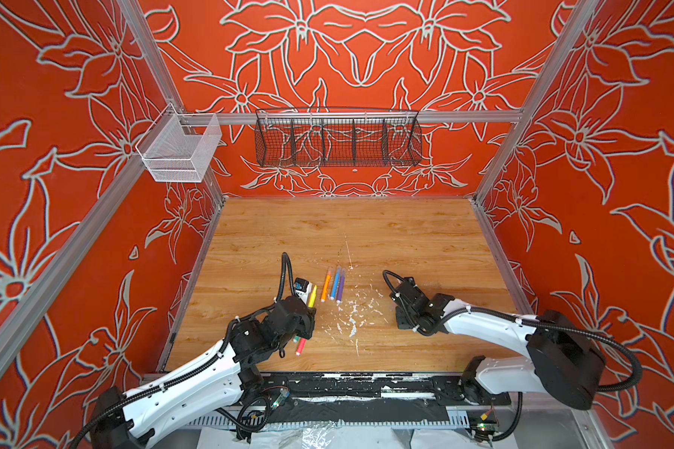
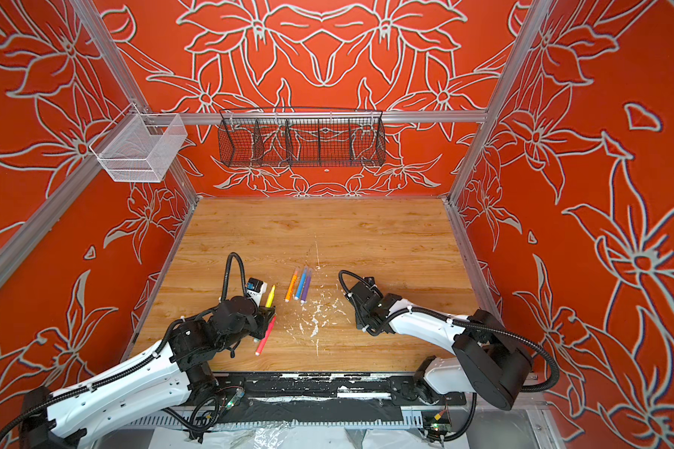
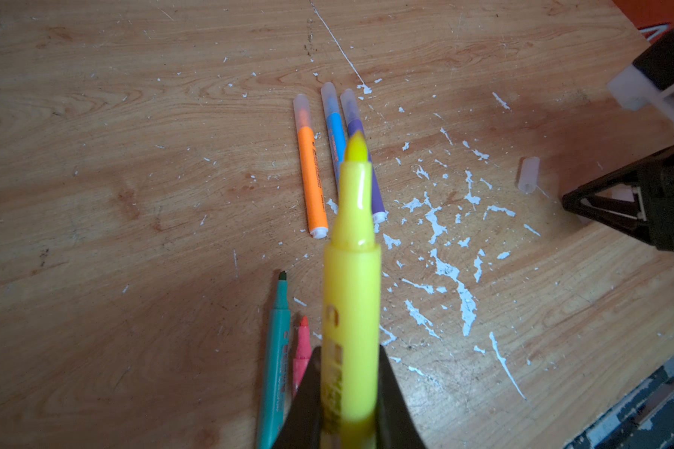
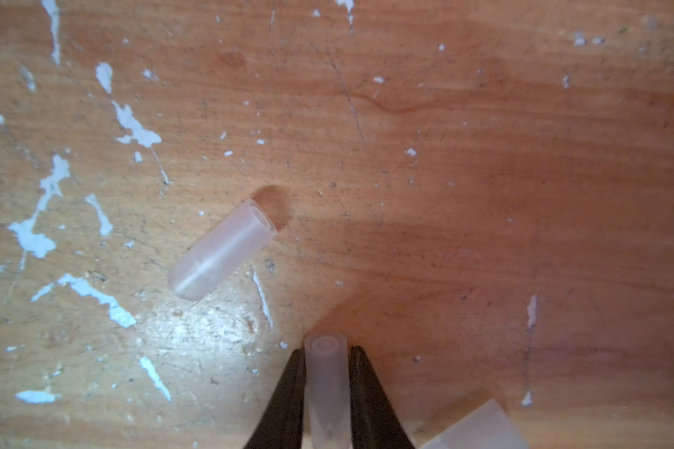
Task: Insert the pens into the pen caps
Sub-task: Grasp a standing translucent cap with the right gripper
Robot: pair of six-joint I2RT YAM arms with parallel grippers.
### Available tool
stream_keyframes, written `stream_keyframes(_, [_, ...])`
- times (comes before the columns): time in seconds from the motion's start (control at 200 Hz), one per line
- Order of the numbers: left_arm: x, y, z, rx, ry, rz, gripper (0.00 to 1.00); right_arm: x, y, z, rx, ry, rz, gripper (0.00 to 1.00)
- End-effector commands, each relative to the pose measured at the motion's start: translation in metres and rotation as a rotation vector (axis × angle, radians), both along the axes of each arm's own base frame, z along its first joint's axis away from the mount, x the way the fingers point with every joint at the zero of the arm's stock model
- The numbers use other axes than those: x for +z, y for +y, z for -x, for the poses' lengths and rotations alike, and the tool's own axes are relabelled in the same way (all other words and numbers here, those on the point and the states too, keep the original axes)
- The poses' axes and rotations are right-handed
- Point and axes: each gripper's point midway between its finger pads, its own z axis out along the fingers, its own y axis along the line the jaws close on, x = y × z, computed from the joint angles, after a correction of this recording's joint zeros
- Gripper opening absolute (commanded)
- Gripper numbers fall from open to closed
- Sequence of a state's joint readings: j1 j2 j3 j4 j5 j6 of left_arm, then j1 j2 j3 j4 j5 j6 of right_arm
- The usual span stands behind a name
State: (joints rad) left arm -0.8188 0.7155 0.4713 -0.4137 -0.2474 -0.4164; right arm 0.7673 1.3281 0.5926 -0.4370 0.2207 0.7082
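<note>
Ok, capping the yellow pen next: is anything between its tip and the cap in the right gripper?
Nothing visible blocks it. Between the yellow pen in the left gripper and the cap in the right gripper lies only table, plus one loose cap lying flat near that gripper.

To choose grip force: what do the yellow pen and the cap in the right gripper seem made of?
Yellow pen: probably glossy plastic; a bright highlight runs along its neck. Cap in the right gripper: likely frosted translucent plastic; milky, wood tone shows through.
</note>
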Motion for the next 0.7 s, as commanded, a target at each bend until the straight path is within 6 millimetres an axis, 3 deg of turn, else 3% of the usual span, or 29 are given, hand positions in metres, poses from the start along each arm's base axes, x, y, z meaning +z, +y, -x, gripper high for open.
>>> stream_keyframes(0.0, [0.001, -0.001, 0.001, 0.0, 0.001, 0.016, 0.0, -0.006, -0.012, 0.006, -0.018, 0.03, 0.053, 0.2])
stream_keyframes(0.19, [0.005, -0.011, 0.009, -0.066, 0.017, 0.063, 0.0, 0.0, 0.002, -0.001, -0.015, 0.024, 0.008, 0.14])
stream_keyframes(0.385, [0.018, -0.018, 0.015, -0.104, 0.017, 0.115, 0.0, 0.021, 0.012, -0.014, -0.022, -0.043, -0.049, 0.11])
stream_keyframes(0.565, [0.03, -0.037, 0.016, -0.164, 0.021, 0.195, 0.0, 0.056, 0.02, -0.023, -0.027, -0.14, -0.138, 0.08])
stream_keyframes(0.696, [0.034, -0.062, 0.015, -0.229, 0.051, 0.229, 0.0, 0.091, 0.025, -0.027, -0.052, -0.251, -0.274, 0.07])
